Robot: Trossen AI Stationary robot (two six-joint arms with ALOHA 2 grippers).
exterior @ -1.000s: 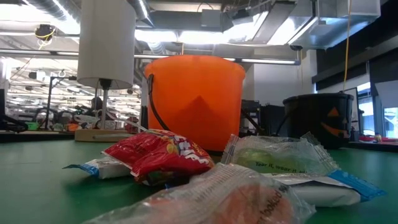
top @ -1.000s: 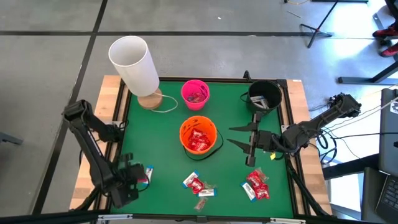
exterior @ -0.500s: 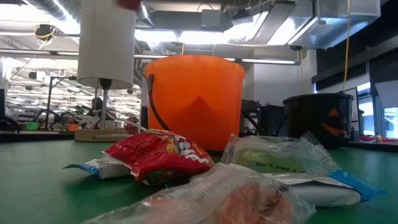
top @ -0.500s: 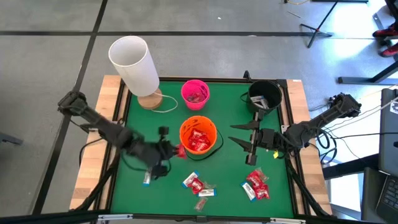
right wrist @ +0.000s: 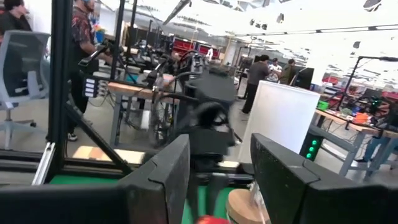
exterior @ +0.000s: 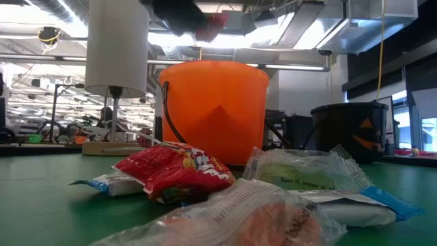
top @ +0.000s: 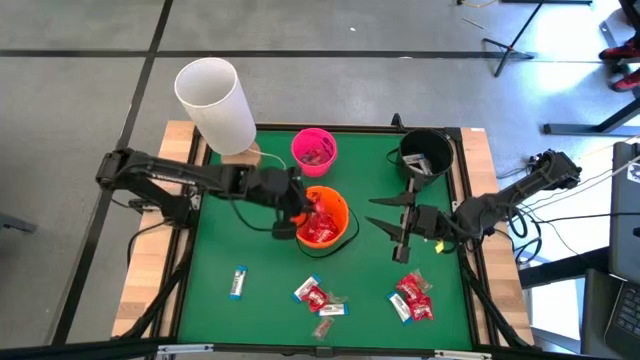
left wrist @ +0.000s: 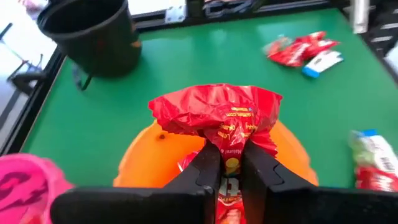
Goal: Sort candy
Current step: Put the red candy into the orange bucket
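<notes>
Pinching a red candy [left wrist: 217, 118] above the orange bucket [top: 335, 205], left gripper [left wrist: 225, 163], fingers nearly shut.

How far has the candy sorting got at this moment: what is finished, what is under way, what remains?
Done: red wrapped candies already lie in the orange bucket, and some in the pink bucket.
In hand: the left gripper pinches a shiny red wrapped candy above the orange bucket.
Left: loose wrapped candies on the green table; the right gripper waits open.
</notes>
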